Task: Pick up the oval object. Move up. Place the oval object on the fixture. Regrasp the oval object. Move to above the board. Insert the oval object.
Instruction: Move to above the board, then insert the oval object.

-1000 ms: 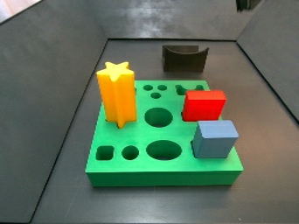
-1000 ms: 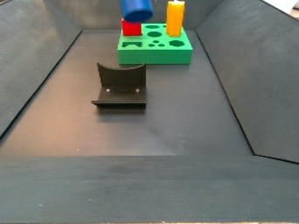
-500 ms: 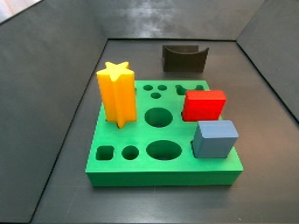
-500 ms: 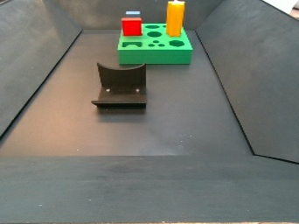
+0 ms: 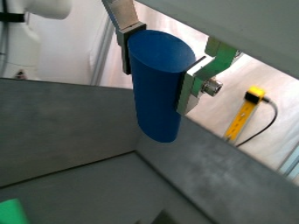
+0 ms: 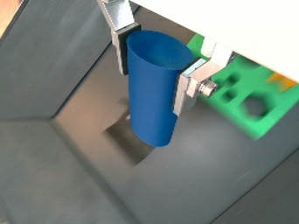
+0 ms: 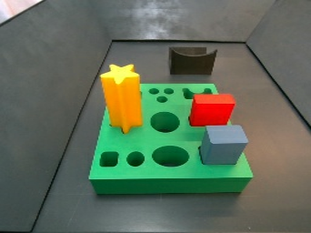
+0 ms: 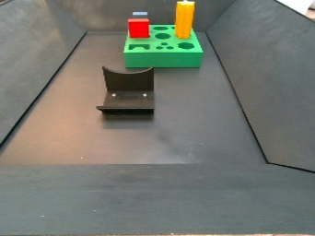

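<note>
In both wrist views my gripper [image 5: 159,70] [image 6: 155,72] is shut on the oval object [image 5: 158,92] [image 6: 155,96]. This deep blue peg hangs tilted between the silver fingers [image 5: 197,83], well above the floor. Neither the gripper nor the peg shows in either side view. The green board [image 7: 134,177] [image 8: 164,57] lies on the dark floor, and one of its corners [image 6: 251,101] shows beside the peg in a wrist view. The dark fixture [image 7: 191,60] [image 8: 125,90] with its curved notch stands apart from the board and bears nothing.
On the board stand a yellow star peg [image 7: 119,96], a red block [image 7: 212,109] and a grey-blue cube [image 7: 224,144], among several open holes. Sloping dark walls [image 8: 37,83] enclose the floor. A black cable [image 5: 246,114] hangs outside the bin.
One second ago the blue peg showed at the top edge of a side view above the board. It has since risen out of both side views. Board, blocks and fixture have not moved.
</note>
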Robot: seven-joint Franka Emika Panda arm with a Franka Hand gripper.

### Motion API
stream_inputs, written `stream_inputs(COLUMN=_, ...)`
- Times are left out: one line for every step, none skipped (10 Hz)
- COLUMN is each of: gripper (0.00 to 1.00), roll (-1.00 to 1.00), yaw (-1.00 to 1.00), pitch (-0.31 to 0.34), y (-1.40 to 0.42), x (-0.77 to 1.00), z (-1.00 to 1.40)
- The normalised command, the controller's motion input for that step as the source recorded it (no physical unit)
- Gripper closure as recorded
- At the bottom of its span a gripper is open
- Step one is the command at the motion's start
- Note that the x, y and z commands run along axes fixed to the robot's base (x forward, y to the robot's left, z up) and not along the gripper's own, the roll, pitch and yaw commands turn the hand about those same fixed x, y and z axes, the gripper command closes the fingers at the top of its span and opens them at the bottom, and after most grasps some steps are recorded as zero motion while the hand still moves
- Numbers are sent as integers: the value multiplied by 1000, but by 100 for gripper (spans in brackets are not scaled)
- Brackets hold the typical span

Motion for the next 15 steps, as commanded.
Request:
stream_inputs(gripper=100, roll=-1000, yaw=-78, pitch=-151, y=-1000, x=-469, z=171)
stream_inputs(gripper=100, roll=-1000, yaw=-86, pitch=-152, y=-1000, x=-493, z=173)
stream_inputs(gripper=100, roll=-1000, yaw=-91, pitch=-154, y=-1000, x=-512, z=176)
stream_inputs(gripper=100, roll=-1000, yaw=-97, pitch=-161, y=-510, x=-325, z=93)
stream_inputs(gripper=100, roll=-1000, yaw=-99, pitch=-159, y=-217, x=-198, z=35)
stream_inputs(gripper=100, roll=-1000, yaw=-97, pitch=-155, y=-96, x=-138, z=17)
stream_inputs(gripper=100, roll=-904, yaw=-88, pitch=-154, y=-52, x=-117, z=24)
stream_inputs(gripper=100, roll=-670, yaw=-61, pitch=-132, y=-23, x=-100, z=5)
stream_inputs(gripper=100, roll=-413, yaw=-33, pitch=-94, y=0, x=-73, z=5)
stream_inputs(gripper=100, roll=-279, yaw=-25, pitch=-65, y=3, x=-52, z=7)
stream_inputs(gripper=100, roll=-14, yaw=0, pitch=0, y=0, x=-37, z=0)
stream_inputs(gripper=100, roll=0, yaw=0, pitch=0, y=0, x=-17, z=0)
stream_inputs(gripper=100, roll=-23, yaw=54, pitch=-3, y=-329, x=-23, z=-197)
stream_inputs(gripper=100, roll=-37, yaw=0, pitch=-1, y=-686, x=0, z=-429)
stream_inputs(gripper=100, roll=-180, yaw=0, pitch=-34, y=-674, x=117, z=-523)
